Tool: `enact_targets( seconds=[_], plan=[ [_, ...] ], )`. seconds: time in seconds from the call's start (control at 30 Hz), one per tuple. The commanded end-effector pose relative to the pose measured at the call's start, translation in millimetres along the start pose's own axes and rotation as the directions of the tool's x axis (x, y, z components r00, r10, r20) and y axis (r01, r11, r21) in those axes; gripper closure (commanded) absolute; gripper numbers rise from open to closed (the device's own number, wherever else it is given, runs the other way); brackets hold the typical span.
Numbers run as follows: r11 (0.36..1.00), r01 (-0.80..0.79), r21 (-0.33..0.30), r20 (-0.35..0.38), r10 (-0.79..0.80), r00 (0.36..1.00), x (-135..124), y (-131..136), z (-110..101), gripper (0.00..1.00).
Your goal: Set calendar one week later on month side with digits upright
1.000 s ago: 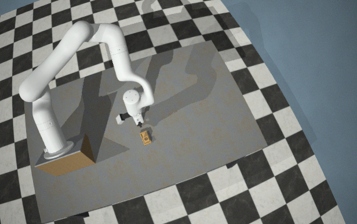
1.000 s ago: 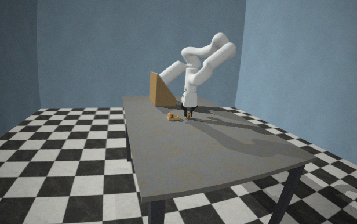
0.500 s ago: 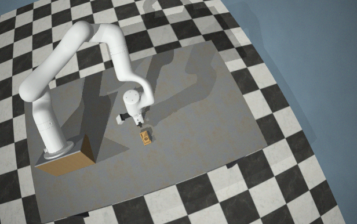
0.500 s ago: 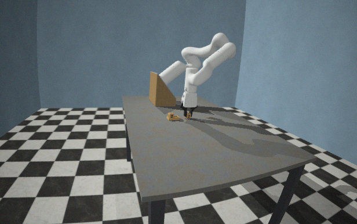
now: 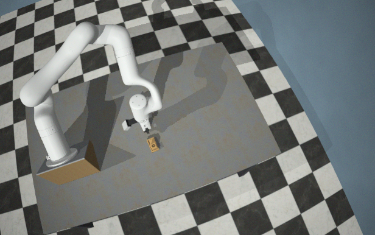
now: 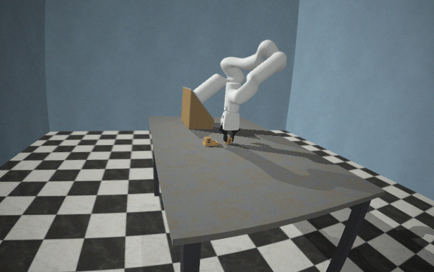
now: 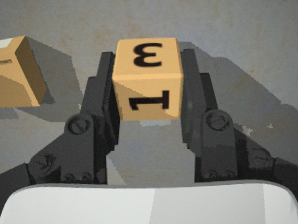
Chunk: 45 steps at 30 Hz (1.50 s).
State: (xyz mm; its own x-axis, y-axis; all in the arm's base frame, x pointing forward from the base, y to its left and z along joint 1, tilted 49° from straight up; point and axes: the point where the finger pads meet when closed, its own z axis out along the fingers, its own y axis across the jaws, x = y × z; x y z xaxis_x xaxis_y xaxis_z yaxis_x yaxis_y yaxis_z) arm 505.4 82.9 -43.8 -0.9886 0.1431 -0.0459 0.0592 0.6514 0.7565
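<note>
1. Far left in the top view, the white arm [image 5: 49, 91] is rising from a brown wedge-shaped pedestal [image 5: 68, 171] that is sitting on the grey table [image 5: 213, 146], then bending over toward the table's middle.
2. In the wrist view, part of the tray's remaining cube is showing at the left border, apart from the fingers.
3. Right of that, the gripper [image 7: 148, 90] is clamping a tan cube [image 7: 148, 76] between its two dark fingers, one pressing on each side face.
4. The cube's face turned toward the camera is showing a "1", and the face above it a "3"; the "3" is reading upside down and the "1" sideways from this camera.
5. In the exterior view, the tray [image 6: 210, 142] is lying flat on the table with a cube showing a "2" standing in it.
6. Just to its right, the gripper [image 6: 229, 138] is pointing straight down and holding the other cube [image 6: 230, 140] low, close to the table surface; whether the cube is touching the table cannot be told.
7. In the top view, the tray [image 5: 153, 144] is lying just below and slightly right of the gripper [image 5: 146, 129], near but not under it.
</note>
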Motion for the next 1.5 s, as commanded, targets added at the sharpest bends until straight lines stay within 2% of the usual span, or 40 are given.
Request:
enact_targets(
  seconds=[0.0, 1.47],
  plan=[
    [1.000, 0.000, 0.000, 0.001, 0.000, 1.000, -0.7, -0.1, -0.5, 0.71],
    [1.000, 0.000, 0.000, 0.001, 0.000, 1.000, -0.7, -0.1, 3.5, 0.71]
  ],
)
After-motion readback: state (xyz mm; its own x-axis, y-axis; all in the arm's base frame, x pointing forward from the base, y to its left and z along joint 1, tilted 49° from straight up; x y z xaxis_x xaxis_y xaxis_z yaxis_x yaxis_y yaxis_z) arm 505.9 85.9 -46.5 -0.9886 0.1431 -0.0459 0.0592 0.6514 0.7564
